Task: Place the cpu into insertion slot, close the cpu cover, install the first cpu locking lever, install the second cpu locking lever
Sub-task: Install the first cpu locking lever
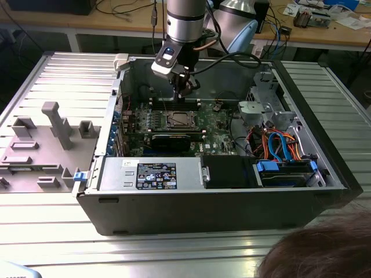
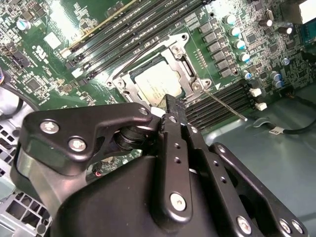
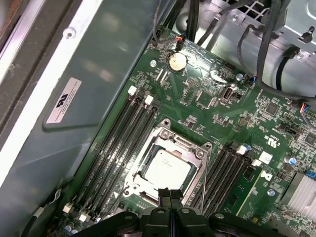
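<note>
From the exterior view's left I note the grey fixture tray [image 1: 40, 145], then the open computer case [image 1: 232, 197], inside which my gripper [image 3: 170, 197], fingers clenched together on nothing, hangs just above the cpu [image 3: 165, 170] seated in the insertion slot [image 3: 197, 153] beneath the closed cpu cover [image 3: 170, 139].

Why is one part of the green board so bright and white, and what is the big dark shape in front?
In the second wrist view, light glares off the green board, washing it out. The dark shape is the gripper, close to the camera, above the chip. In the first wrist view, the case wall shows soft reflections.
</note>
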You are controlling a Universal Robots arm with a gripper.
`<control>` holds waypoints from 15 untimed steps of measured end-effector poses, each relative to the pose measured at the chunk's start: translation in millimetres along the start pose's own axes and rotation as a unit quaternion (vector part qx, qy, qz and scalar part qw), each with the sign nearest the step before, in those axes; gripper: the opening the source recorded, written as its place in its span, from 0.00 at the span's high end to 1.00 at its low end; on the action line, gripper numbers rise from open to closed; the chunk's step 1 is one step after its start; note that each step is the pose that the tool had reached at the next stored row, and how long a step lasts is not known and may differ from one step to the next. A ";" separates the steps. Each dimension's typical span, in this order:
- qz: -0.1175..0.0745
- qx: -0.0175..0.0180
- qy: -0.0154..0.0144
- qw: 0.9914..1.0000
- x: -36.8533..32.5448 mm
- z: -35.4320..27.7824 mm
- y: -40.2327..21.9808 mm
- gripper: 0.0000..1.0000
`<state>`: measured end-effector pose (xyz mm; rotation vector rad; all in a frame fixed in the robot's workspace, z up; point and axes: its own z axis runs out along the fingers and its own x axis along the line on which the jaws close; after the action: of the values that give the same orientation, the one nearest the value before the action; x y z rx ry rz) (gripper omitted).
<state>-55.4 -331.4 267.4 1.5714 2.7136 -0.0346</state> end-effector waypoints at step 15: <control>-0.037 -0.001 -0.001 0.999 0.0 0.0 0.0 0.89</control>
<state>-55.5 -331.4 267.4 1.4709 2.7684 -0.0341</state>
